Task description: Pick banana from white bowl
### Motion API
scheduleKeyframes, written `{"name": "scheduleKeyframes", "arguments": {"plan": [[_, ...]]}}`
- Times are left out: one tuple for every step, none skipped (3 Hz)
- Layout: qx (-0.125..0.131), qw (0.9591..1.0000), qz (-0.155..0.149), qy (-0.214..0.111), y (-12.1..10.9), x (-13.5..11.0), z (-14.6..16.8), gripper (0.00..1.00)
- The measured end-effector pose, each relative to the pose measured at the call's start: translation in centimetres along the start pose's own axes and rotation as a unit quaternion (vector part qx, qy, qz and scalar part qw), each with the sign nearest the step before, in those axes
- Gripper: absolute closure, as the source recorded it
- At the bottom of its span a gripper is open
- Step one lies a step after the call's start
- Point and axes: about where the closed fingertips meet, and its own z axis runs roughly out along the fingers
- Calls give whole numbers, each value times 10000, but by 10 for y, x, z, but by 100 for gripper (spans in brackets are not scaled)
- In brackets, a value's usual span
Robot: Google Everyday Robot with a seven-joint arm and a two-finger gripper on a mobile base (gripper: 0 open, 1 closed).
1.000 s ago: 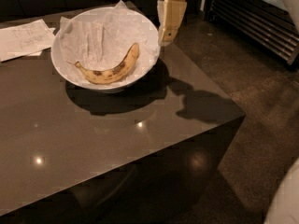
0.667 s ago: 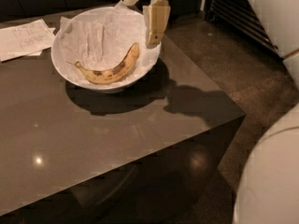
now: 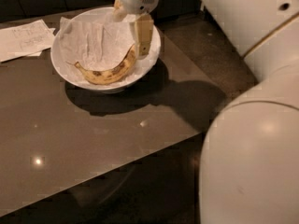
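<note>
- The pincer point(image 3: 139, 29) hung at the upper centre of the frame, over the right side of the white bowl point(image 3: 60, 71). It was open.
- The banana point(image 3: 106, 71) lay ungripped in the bowl on crumpled paper lining point(image 3: 93, 41), its right end just beside the pincer's tip.
- The bowl stood on the dark bench point(image 3: 93, 139), near written paper sheets point(image 3: 23, 38) at upper left.
- The robot's white arm point(image 3: 252, 148) filled the right of the frame.
</note>
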Motion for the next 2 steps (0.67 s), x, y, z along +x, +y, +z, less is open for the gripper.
{"name": "scheduleKeyframes", "arguments": {"plan": [[-176,9998,-53,26,-4,3,22,23],[-361,9993,-119,29,-5,3,43,26]]}}
